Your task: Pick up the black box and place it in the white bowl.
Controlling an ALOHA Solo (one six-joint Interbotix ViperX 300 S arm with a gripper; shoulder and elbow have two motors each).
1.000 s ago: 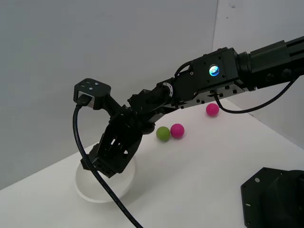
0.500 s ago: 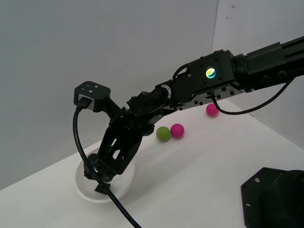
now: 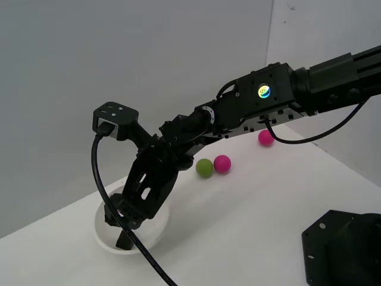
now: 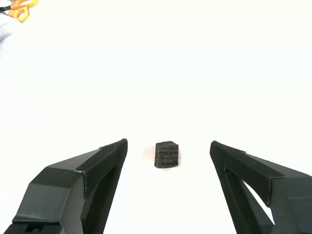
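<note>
Wrist view pretty much says it's done: the black box (image 4: 167, 154) sits loose on the glossy floor of the white bowl (image 3: 102, 233), dead centre between the gripper (image 4: 168, 152) jaws spread wide, orange scissors handle off at top left, so only backing out looks left.

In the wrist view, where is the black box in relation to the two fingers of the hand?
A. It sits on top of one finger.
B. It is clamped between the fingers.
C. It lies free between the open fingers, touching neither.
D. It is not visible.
C: the black box rests on white surface with clear gaps to both fingers of the open hand.
</note>
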